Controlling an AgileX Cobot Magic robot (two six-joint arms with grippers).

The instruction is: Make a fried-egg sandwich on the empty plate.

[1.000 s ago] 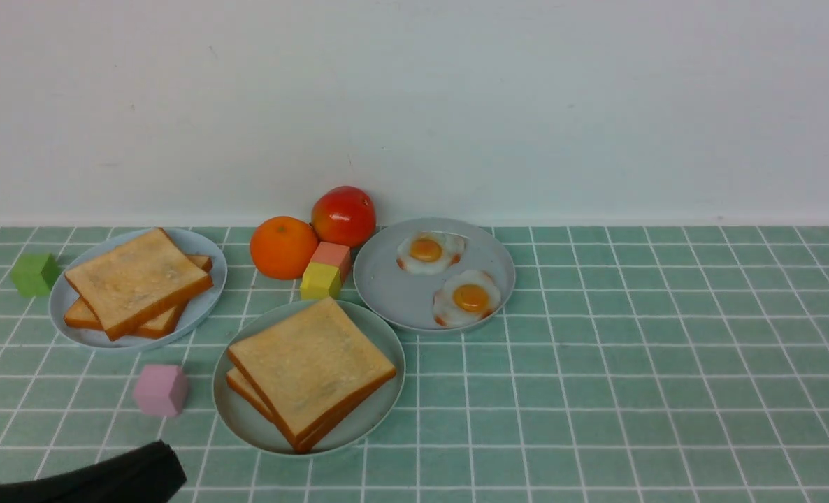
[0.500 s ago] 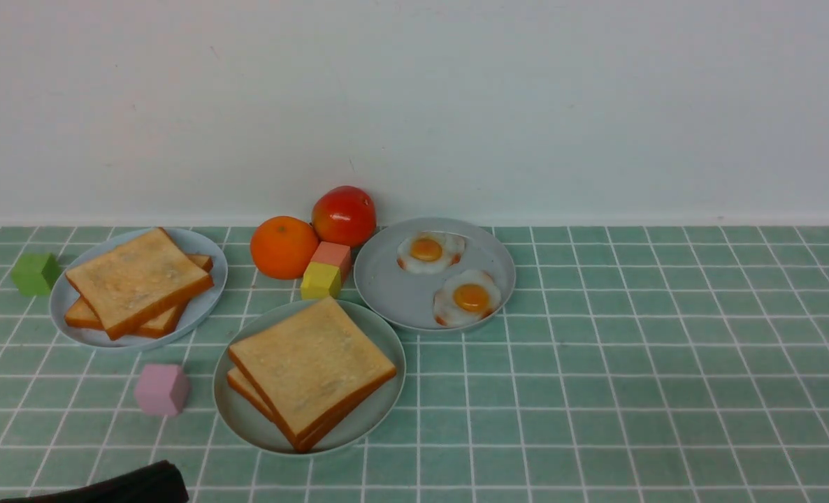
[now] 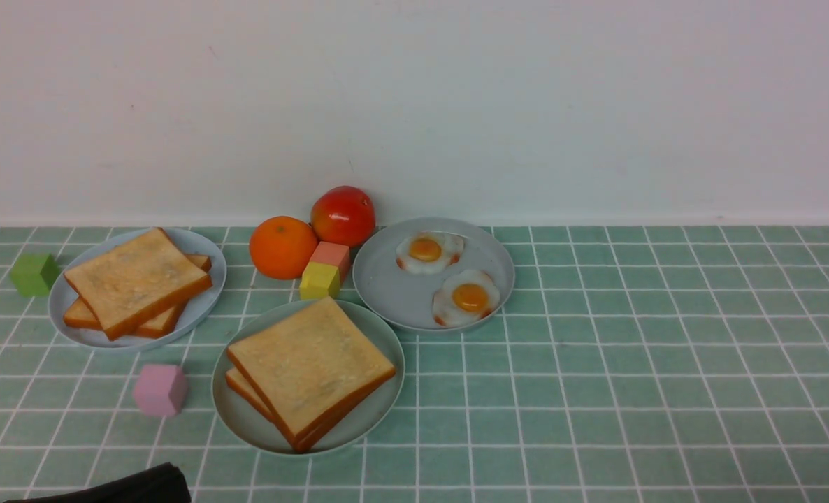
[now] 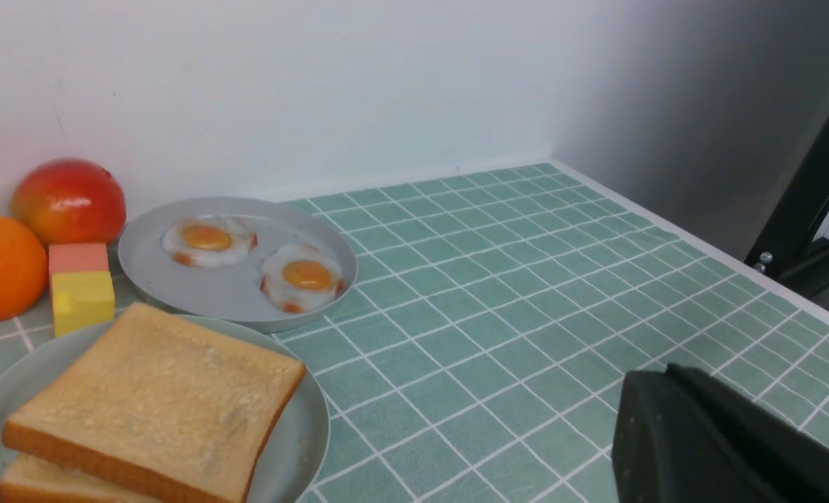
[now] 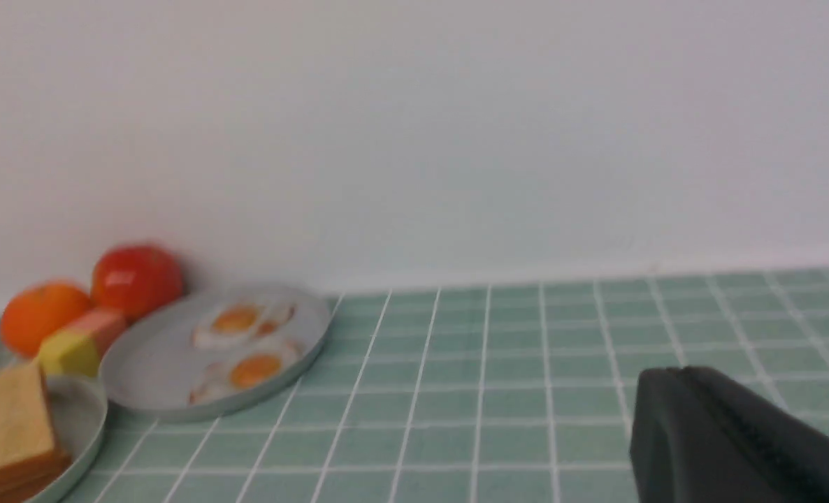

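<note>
Left wrist view is showing us our left gripper [image 4: 673,419] with its jaws pressed together, gripping nothing; our right gripper [image 5: 694,419] is likewise sitting with jaws closed and empty. Both are hanging above bare table [image 3: 631,391], well apart from the food. We are seeing the fried-egg sandwich [image 3: 310,370] lying on the mint plate [image 3: 376,412], only toast showing, just beside the grey plate of eggs [image 3: 393,286] and near the toast pile [image 3: 137,283]
</note>
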